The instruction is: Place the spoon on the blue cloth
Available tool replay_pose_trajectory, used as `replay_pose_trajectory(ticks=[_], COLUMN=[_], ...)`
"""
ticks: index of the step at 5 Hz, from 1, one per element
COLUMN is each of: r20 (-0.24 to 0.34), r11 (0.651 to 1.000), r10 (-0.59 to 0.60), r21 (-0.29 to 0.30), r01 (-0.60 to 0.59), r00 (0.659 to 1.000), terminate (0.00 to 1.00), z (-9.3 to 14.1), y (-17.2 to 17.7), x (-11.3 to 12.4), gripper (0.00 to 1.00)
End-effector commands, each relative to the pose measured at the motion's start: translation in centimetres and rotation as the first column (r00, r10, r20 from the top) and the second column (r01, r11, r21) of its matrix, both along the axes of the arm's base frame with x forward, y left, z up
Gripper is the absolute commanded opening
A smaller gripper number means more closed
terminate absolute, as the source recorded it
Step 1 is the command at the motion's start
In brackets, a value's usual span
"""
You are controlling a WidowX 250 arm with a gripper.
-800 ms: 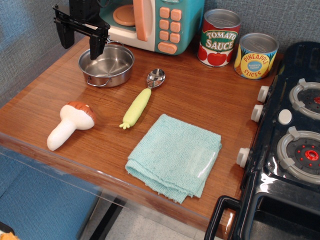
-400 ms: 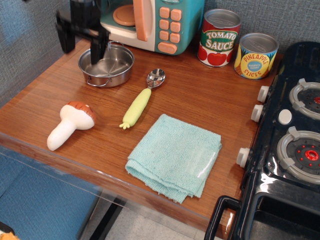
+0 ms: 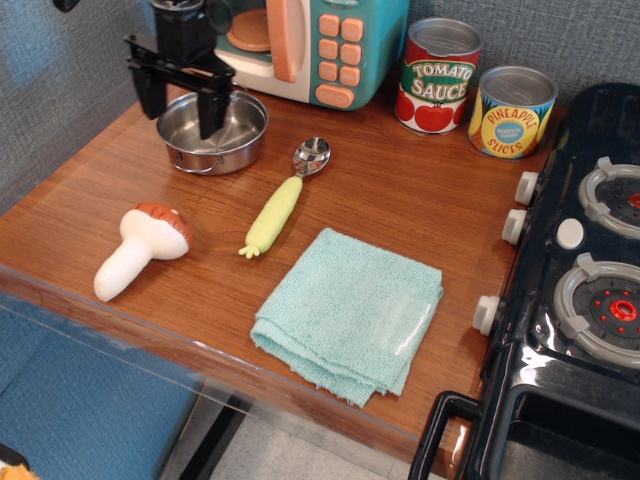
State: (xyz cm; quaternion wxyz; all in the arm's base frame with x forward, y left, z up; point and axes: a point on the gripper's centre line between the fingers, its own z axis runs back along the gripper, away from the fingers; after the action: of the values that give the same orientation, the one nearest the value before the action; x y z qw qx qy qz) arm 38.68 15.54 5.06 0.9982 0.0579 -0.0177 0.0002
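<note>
— Moved since earlier: gripper (image 3: 181, 98), shifted right, now over the steel pot (image 3: 212, 132). Fingers spread wide, holding nothing.
— Unmoved?
— Mushroom (image 3: 140, 248) at left. Spoon (image 3: 284, 198) flat on the table (image 3: 400, 190), just beside the blue cloth (image 3: 350, 312), not touching.
— Meaning for the task?
— Approach likely begun; spoon not yet grasped. Further right: two cans, toy stove.

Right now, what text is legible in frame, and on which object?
"TOMATO SAUCE": red-labelled can at the back of the counter.
"PINEAPPLE SLICES": yellow-and-blue can to its right.
Small print on that can's blue centre patch: too small to read.
Toy microwave buttons: no markings visible.
</note>
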Motion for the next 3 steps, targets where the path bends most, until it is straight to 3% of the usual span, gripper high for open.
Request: replay_pose_trajectory(ticks=[1,3], r20=[0.129,-0.039], r11=[0.990,0.991], r10=[-0.139,-0.130], r21=[0.004,0.021], r01=[0.140,0.131], r00=[0.982,0.991], terminate=[0.00,0.00], z=[5.2,-1.7], y=[-5.3,-7.5], x=[-1.5,-3.4], gripper=[1.00,1.00])
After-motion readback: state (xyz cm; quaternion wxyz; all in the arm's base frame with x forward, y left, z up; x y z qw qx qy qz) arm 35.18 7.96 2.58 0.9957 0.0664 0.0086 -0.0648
